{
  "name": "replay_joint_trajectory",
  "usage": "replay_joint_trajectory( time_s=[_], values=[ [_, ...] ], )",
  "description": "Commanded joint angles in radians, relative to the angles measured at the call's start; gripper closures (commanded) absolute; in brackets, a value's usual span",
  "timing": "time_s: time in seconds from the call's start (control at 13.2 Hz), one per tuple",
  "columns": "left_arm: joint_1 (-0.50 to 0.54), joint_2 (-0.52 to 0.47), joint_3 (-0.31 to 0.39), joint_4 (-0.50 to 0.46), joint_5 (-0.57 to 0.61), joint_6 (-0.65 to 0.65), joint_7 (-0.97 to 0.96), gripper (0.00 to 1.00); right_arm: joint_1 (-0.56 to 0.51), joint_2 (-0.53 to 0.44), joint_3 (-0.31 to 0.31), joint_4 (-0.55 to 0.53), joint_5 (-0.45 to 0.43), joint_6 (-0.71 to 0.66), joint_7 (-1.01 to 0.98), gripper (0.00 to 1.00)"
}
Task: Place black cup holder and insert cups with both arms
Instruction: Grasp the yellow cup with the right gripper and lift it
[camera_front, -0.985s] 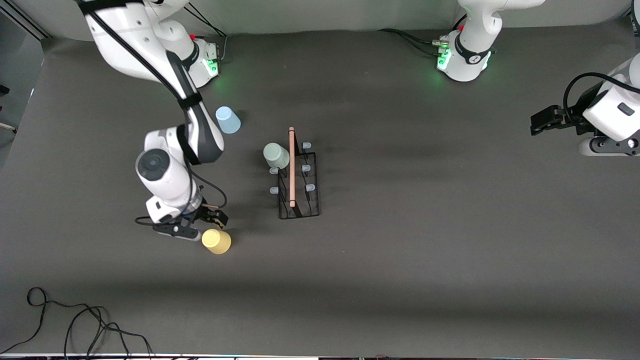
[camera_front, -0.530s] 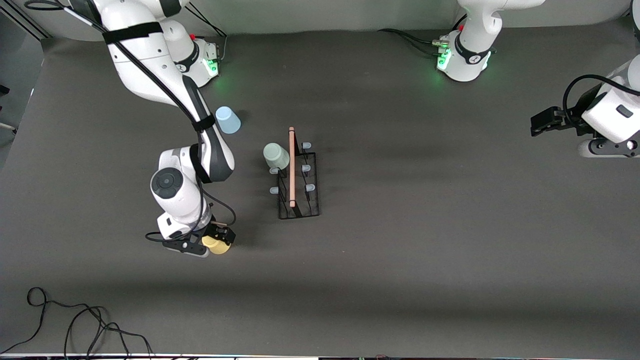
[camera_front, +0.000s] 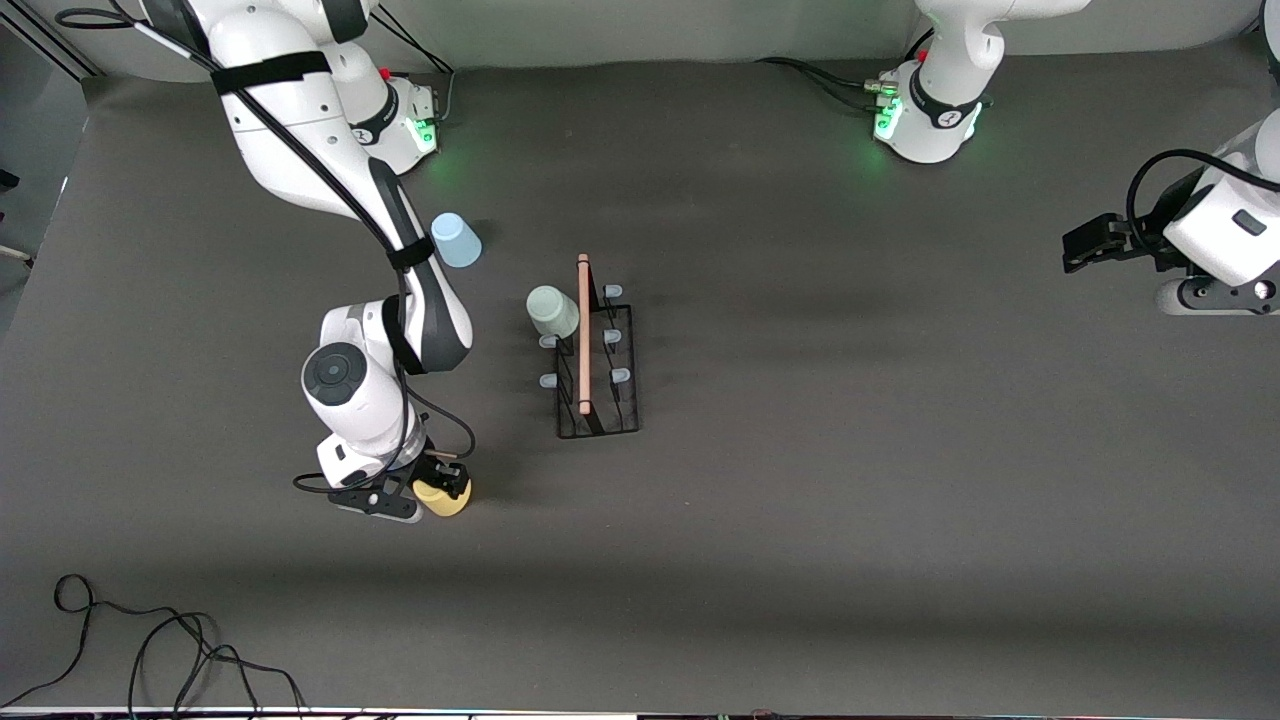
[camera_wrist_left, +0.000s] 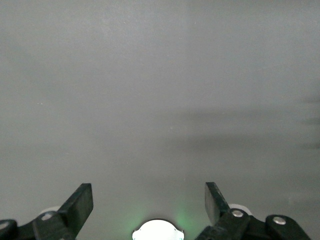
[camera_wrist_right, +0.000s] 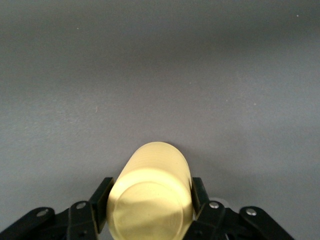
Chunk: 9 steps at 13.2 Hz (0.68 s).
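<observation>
Writing: none legible. Right gripper (camera_front: 440, 487) fingers clamp yellow cup (camera_wrist_right: 152, 192) on bench (camera_front: 800, 520), nr front camera. Black cup holder (camera_front: 597, 385) mid-bench w/ green cup (camera_front: 552, 311) on peg; blue cup (camera_front: 455, 240) farther back. Left gripper (camera_wrist_left: 149, 205) waits, fingers apart.

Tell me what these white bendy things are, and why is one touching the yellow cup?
They are two robot arms. One picture looks down from high above the table; the other two come from small cameras on each arm's wrist. The right gripper has closed its fingers on the yellow cup, which sits on the table. The left gripper waits, open and empty, up at its arm's end of the table. In the middle stands the black cup holder, with a pale green cup already on one peg. A light blue cup stands upside down, nearer the robots' bases.
</observation>
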Motion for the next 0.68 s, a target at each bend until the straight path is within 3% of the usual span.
replay_joint_trajectory(
  time_s=[0.0, 0.23, 0.61],
  values=[
    [-0.013, -0.009, 0.007, -0.005, 0.015, 0.007, 0.004, 0.00, 0.000, -0.146, 0.005, -0.007, 0.053, -0.193, 0.002, 1.00],
    [-0.014, -0.007, 0.007, -0.005, 0.016, 0.007, 0.004, 0.00, 0.069, -0.249, 0.003, -0.006, 0.050, -0.308, 0.267, 1.00],
    [-0.014, -0.007, 0.007, -0.004, 0.032, 0.012, 0.006, 0.00, 0.224, -0.288, -0.003, -0.007, 0.033, -0.352, 0.503, 1.00]
  ],
)
